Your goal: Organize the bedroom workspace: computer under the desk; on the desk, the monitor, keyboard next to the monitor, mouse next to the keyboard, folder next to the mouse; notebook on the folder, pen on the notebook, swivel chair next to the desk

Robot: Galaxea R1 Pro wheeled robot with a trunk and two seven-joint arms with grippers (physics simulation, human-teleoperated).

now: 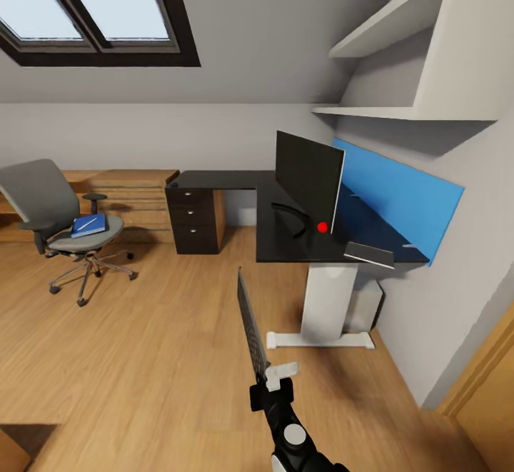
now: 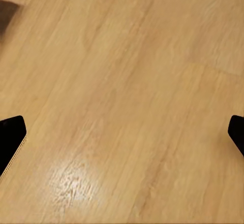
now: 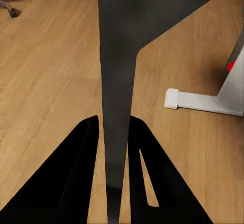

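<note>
My right gripper (image 1: 273,380) is shut on the keyboard (image 1: 250,318), a slim dark grey slab held edge-up above the wooden floor. The keyboard (image 3: 118,82) runs between both black fingers (image 3: 76,173) in the right wrist view. Ahead, the black desk (image 1: 285,245) carries the monitor (image 1: 308,181), turned sideways with its red light toward me. At the left stands the grey swivel chair (image 1: 50,215). The blue folder (image 1: 89,226) lies on its seat with the white pen (image 1: 86,223) on top. My left gripper (image 2: 122,132) hangs open over bare floor.
A flat grey item (image 1: 369,253) lies at the desk's near right corner. The white desk leg (image 1: 327,300) and its foot (image 3: 203,102) stand just ahead, with a pale box (image 1: 365,306) behind them. A blue wall panel (image 1: 410,204), shelves above and a wooden counter (image 1: 132,186) border the room.
</note>
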